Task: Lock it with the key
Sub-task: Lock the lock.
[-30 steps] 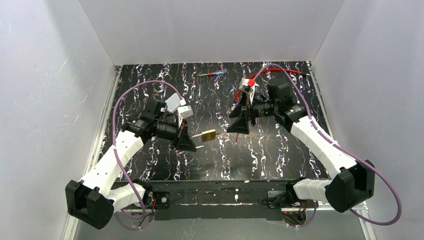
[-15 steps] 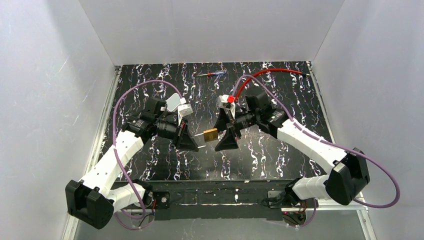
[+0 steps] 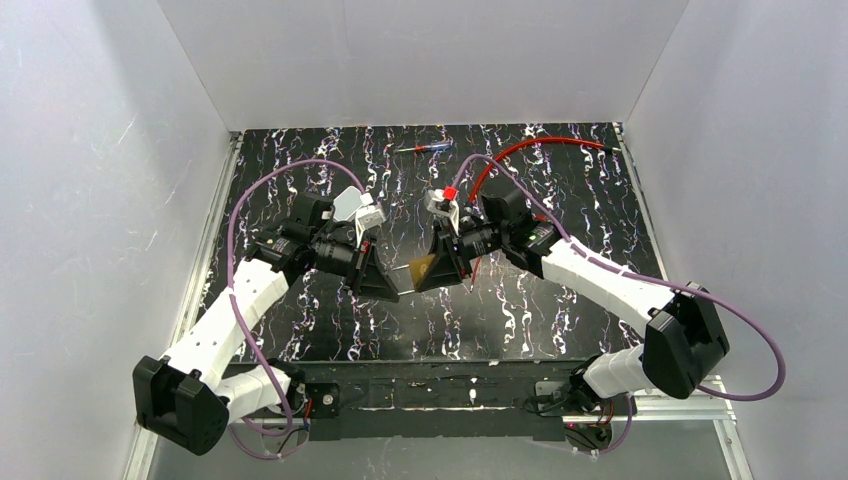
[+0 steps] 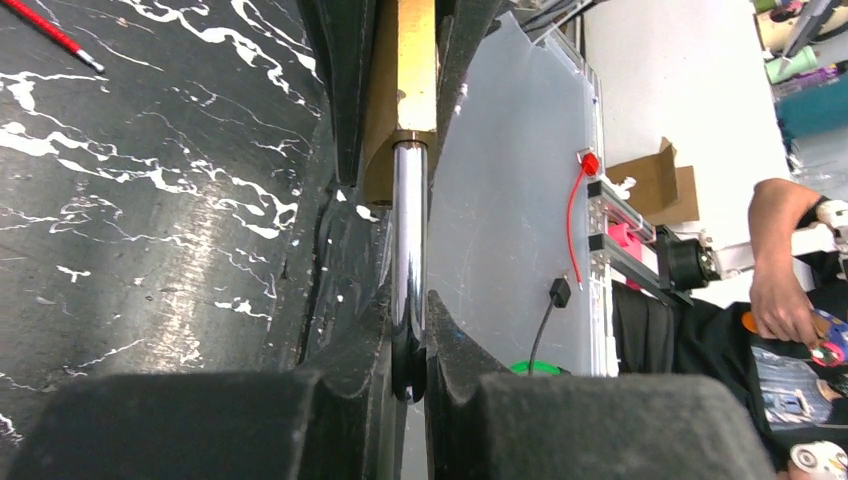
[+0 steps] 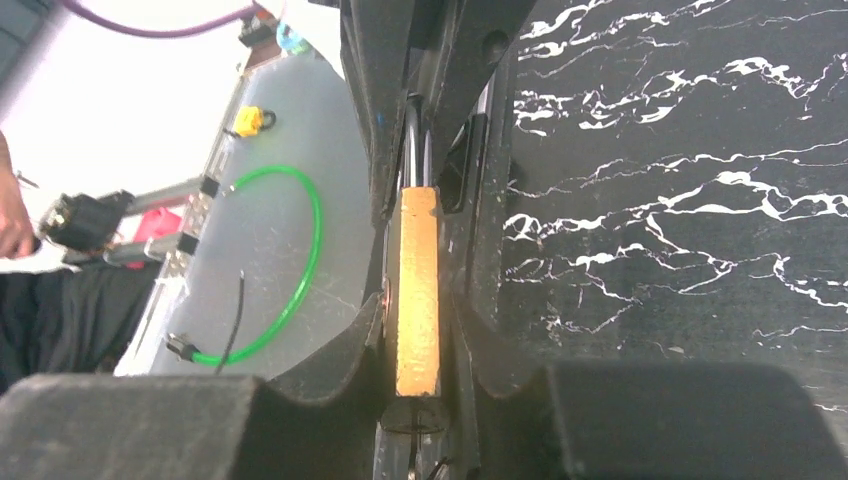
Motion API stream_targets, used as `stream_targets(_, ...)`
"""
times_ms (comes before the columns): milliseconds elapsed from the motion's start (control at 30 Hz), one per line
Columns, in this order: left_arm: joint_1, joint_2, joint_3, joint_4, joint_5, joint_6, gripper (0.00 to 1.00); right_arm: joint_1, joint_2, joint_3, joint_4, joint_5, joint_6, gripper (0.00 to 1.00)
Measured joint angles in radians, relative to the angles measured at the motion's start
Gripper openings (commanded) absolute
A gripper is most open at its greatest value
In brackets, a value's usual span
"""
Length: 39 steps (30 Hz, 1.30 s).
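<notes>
Mid-table, your two grippers meet nose to nose around a small padlock. Its body is a flat block of yellow brass, scuffed along the narrow edge, and its shackle is a bright chrome bar. Your left gripper is pinched narrow on the shackle, with the bar running straight out between its black fingers towards the body. Your right gripper clamps the brass body from the opposite side, its fingers pressed against the two broad faces. The padlock sits between both sets of fingers, over the black marbled table. Farther back, a screwdriver lies near the far edge, and a red cable arcs beside it.
</notes>
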Motion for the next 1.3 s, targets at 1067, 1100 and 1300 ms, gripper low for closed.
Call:
stream_targets(1067,-0.014,-0.003,-0.005,0.158,-0.085,-0.164,0.00,-0.055,0.046,-0.101,0.420,-0.058,0.416,0.01)
stream_targets(1100,-0.021,0.004,-0.005,0.163,-0.088,-0.165,0.00,-0.053,0.050,-0.101,0.420,-0.061,0.417,0.01)
stream_targets(1300,-0.048,0.042,-0.004,0.146,-0.102,-0.169,0.00,-0.054,0.072,-0.101,0.404,-0.082,0.422,0.01)
